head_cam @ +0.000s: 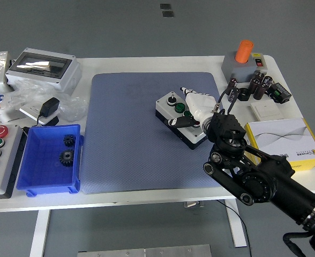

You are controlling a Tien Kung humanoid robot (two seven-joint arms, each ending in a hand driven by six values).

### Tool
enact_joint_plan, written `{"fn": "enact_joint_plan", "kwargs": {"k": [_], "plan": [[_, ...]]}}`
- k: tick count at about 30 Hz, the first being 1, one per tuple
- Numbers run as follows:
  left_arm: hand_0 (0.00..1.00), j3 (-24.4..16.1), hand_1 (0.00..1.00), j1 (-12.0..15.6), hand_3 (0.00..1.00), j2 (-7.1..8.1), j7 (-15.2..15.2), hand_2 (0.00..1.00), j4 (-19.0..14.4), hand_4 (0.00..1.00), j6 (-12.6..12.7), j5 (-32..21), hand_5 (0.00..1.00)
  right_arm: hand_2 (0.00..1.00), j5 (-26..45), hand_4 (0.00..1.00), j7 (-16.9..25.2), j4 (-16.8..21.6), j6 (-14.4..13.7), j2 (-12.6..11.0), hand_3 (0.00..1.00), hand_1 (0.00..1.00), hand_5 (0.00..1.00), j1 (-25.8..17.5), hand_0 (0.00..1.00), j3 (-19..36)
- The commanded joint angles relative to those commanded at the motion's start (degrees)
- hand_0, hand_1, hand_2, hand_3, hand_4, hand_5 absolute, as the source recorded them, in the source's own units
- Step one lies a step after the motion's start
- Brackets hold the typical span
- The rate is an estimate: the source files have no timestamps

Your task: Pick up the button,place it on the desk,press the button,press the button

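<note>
Head view shows us the button box (181, 120) lying on the blue mat (130, 134), right of the mat's centre and toward its far half. It is a grey, oblong housing with a dark base, flat on the mat with its button face up. Our right hand (195, 107) is directly over the box's right end, white fingers (188, 92) stretched toward the far-left and a dark thumb tip (180, 121) reaching down across the box's top face. We hold nothing; the fingers are extended rather than curled around the housing, and the hand covers the nearer end of the button row. We cannot tell whether a fingertip actually touches a button.

On the uncovered part of the face we see a black button (171, 99) at the far-left end and a green button (179, 107) next to it. The box's long axis runs diagonally, from far-left to near-right, with the black button end pointing toward the table's far-left.

Our right arm (254, 176) comes in from the lower right corner, crossing the mat's right edge beside a yellow-edged booklet (286, 140).
</note>
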Motion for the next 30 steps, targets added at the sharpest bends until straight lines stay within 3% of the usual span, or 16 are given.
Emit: {"fn": "enact_joint_plan", "kwargs": {"k": [14, 15, 20, 21, 26, 27, 30], "plan": [[0.73, -0.2, 0.729, -0.3, 0.812, 0.0, -0.6, 0.677, 0.0, 0.664, -0.3, 0.4, 0.179, 0.956, 0.4, 0.998, -1.5, -3.0, -0.4, 0.9, 0.998, 0.909, 0.56, 0.5, 0.926, -3.0], [0.731, -0.1, 0.729, -0.3, 0.812, -0.01, -0.6, 0.676, 0.0, 0.663, -0.3, 0.4, 0.175, 0.879, 0.5, 0.998, -1.6, -3.3, -0.5, 0.9, 0.998, 0.834, 0.534, 0.5, 0.843, -3.2], [0.731, 0.0, 0.729, -0.3, 0.812, -0.03, -0.7, 0.676, 0.0, 0.663, -0.3, 0.4, 0.175, 0.879, 0.9, 0.998, -1.7, -4.8, -1.1, 1.1, 0.998, 0.834, 0.534, 0.7, 0.843, -3.6], [0.731, 0.0, 0.729, -0.3, 0.812, -0.03, -0.8, 0.675, 0.0, 0.658, -0.3, 0.4, 0.167, 0.743, 0.9, 0.926, -1.7, -5.0, -1.3, 1.1, 0.966, 0.72, 0.361, 0.8, 0.633, -3.6], [0.731, 0.1, 0.729, -0.4, 0.812, -0.02, -1.0, 0.675, 0.0, 0.658, -0.3, 0.3, 0.167, 0.743, 1.0, 0.926, -1.7, -5.9, -2.9, 1.3, 0.966, 0.72, 0.361, 1.0, 0.633, -4.2], [0.731, 0.1, 0.729, -0.4, 0.812, -0.02, -1.0, 0.675, 0.0, 0.657, -0.2, 0.4, 0.165, 0.681, 1.0, 0.906, -1.7, -6.1, -3.3, 1.4, 0.906, 0.641, 0.341, 1.1, 0.464, -4.4], [0.731, 0.2, 0.729, -0.4, 0.812, -0.04, -1.1, 0.675, 0.0, 0.657, -0.2, 0.4, 0.165, 0.681, 0.9, 0.906, -1.7, -6.5, -4.1, 1.5, 0.906, 0.641, 0.341, 1.2, 0.464, -4.8]]}}
